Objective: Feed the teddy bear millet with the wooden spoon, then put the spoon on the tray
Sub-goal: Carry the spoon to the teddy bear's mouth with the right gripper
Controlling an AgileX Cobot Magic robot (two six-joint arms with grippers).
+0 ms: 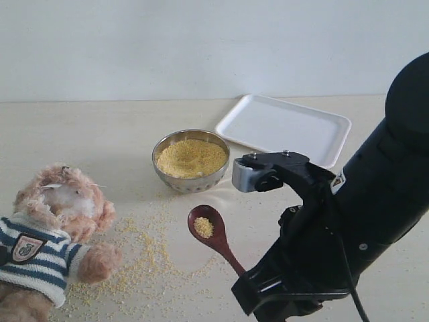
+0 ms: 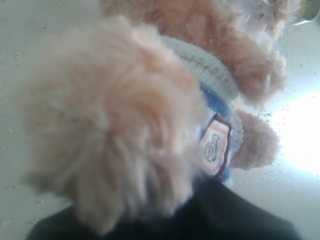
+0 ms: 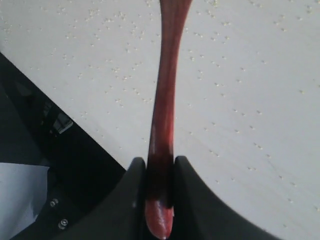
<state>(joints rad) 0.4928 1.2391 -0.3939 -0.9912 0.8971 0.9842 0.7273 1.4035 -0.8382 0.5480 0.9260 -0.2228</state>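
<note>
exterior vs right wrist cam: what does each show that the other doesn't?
Exterior only: the teddy bear, the steel bowl heaped with millet, the tray behind it, and the wooden spoon with a small load of grains in its bowl.
Right wrist only: the right gripper seen up close, jaws closed on the end of the spoon's handle.
Both: the spoon's handle and scattered grains on the table.

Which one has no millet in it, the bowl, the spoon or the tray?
The white tray: its surface is bare. The steel bowl is heaped with millet, and the wooden spoon carries a small clump.
</note>
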